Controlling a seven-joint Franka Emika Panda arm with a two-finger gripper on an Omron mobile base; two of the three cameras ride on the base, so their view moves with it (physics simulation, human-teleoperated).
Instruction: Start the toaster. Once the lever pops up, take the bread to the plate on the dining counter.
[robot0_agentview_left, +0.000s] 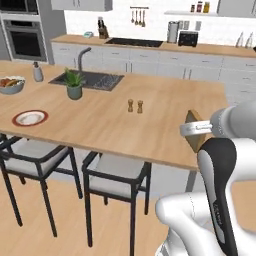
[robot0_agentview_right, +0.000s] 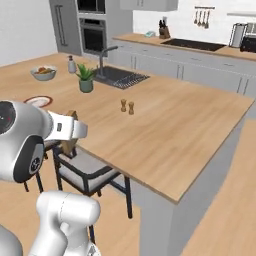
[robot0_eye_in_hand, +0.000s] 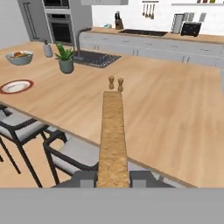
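The pincer is closed on the bread, a thin square slice seen edge-on in the hand view as a long, grainy tan strip with a rough crumb. In the left base view the slice shows its darker brown crust, held upright at the near edge of the bench. Below that edge stand two chairs with thin black metal frames and flat grey cushions. The bench is a broad slab of pale, smooth wood. On it, toward the left, lies the small round plate, red at the rim and white in the middle, well apart from the bread. Near the middle stand two short turned wooden shakers side by side. Farther off sit a leafy plant in a grey pot and a dark sunken sink with a tall curved faucet. On the back worktop against the white wall stands the boxy black toaster.
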